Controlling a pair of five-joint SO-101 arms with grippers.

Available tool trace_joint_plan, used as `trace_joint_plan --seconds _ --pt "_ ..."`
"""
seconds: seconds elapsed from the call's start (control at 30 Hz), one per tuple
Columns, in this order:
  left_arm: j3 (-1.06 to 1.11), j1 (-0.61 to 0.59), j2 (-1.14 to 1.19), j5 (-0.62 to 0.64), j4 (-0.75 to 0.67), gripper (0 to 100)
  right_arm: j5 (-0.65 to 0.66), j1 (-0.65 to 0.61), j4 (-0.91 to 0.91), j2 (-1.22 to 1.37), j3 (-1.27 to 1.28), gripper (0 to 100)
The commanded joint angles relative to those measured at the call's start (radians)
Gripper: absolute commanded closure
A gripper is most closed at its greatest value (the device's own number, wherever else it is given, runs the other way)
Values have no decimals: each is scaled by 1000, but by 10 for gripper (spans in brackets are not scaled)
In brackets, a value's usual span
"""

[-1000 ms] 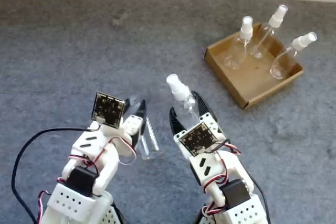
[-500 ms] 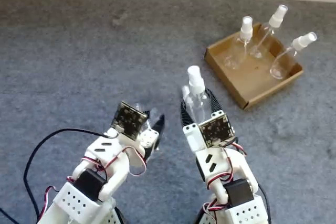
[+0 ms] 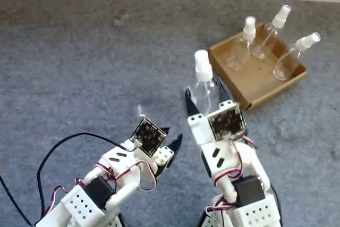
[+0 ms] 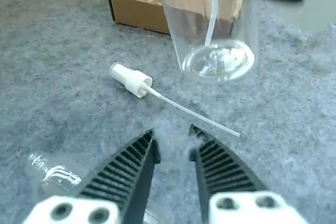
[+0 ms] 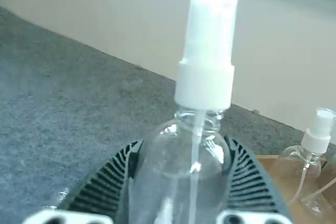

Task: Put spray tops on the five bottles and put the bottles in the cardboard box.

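We log: right hand (image 3: 206,93) clamped on upright capped bottle (image 3: 202,74); cardboard box (image 3: 260,75) just beyond, to its right.

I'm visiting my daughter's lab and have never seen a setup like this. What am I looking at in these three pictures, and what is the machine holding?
These are two small robot arms side by side at a table covered in grey felt. One picture looks down from a fixed camera above. The other two come from little cameras on each arm's wrist, so you see that arm's black fingers from close behind.

The right gripper is closed around a clear bottle with a white spray top on it, held upright above the table near the cardboard box. Three more topped bottles are in that box.

The left gripper is open and holds nothing. On the felt in front of it lie a loose spray top with its long thin tube and another clear bottle on its side.
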Motion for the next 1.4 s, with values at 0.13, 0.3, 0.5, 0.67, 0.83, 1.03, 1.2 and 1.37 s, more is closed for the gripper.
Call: trace_joint_plan --seconds 0.13,0.3,0.5,0.67,0.83,1.03,1.2,1.37 --pt "-5 15 -10 -2 -112 930 -187 -28 -1 220 -242 875" --pt "41 31 -10 0 -212 931 -147 -99 -1 237 -248 872" --pt "53 87 -10 -2 -262 932 -29 -142 4 237 -248 871" --pt "53 67 -10 -2 -307 934 -40 -228 5 236 -236 875" --pt "53 45 -10 -2 -308 934 -86 -239 5 236 -226 875" --pt "51 -25 -10 -2 -311 934 -86 -239 7 236 -223 875" --pt "79 -99 -10 0 -405 934 -86 -239 7 236 -223 875" --pt "91 -99 -10 -2 -422 934 -84 -236 7 236 -223 875"
